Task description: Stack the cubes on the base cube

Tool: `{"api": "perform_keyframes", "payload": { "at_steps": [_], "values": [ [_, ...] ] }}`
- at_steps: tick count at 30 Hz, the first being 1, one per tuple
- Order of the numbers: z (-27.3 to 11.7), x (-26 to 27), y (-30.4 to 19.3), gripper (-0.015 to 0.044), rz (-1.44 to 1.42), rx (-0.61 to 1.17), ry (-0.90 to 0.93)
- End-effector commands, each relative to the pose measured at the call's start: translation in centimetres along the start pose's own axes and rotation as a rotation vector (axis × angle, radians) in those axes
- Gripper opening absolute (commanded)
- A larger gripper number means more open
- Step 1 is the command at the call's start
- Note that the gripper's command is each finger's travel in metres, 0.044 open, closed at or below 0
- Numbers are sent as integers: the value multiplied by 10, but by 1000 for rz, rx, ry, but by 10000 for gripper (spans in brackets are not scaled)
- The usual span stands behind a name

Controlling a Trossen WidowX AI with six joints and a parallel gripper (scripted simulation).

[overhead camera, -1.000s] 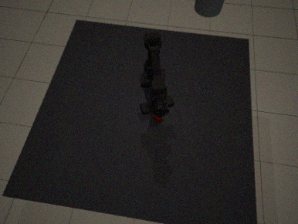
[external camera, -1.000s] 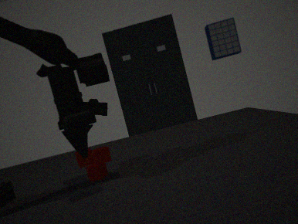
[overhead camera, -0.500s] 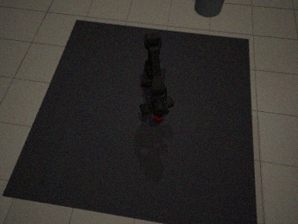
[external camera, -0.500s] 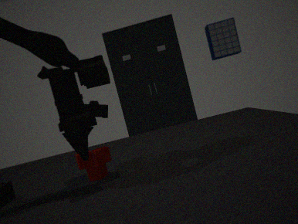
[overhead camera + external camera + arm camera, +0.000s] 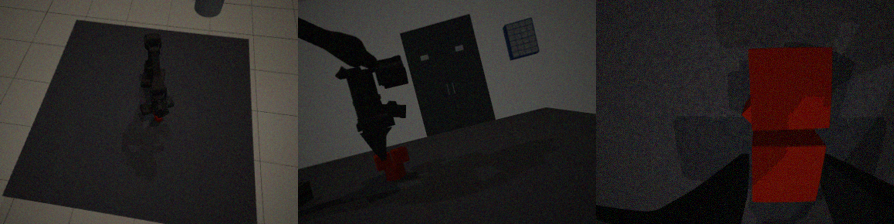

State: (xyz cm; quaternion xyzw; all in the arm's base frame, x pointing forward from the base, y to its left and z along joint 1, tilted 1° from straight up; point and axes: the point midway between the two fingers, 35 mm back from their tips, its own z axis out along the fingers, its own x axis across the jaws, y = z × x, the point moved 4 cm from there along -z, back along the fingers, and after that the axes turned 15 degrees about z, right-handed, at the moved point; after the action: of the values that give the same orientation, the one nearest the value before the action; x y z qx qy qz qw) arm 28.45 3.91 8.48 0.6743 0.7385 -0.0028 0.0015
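There are three red cubes and one robot arm, in a very dark room. In the side view, the base cube (image 5: 394, 172) sits on the dark mat (image 5: 499, 170). Two cubes sit on top of it at opposite corners. The right cube (image 5: 401, 154) stands free. The left cube (image 5: 380, 162) is right under the gripper (image 5: 380, 153), which points straight down at it. The fingers are a bit less than half open, a little wider than the cube, so they are not squeezing it. The wrist view shows the two top cubes, with a thin dark gap between them, and a corner of the base cube. One dark cabinet (image 5: 450, 73) stands behind.
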Motion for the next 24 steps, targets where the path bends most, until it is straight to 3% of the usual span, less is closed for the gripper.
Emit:
{"api": "perform_keyframes", "payload": {
  "at_steps": [1,24],
  "values": [
    [1,0,0,205,-3,0,4],
    [-26,0,0,205,0,0,0]
  ]
}}
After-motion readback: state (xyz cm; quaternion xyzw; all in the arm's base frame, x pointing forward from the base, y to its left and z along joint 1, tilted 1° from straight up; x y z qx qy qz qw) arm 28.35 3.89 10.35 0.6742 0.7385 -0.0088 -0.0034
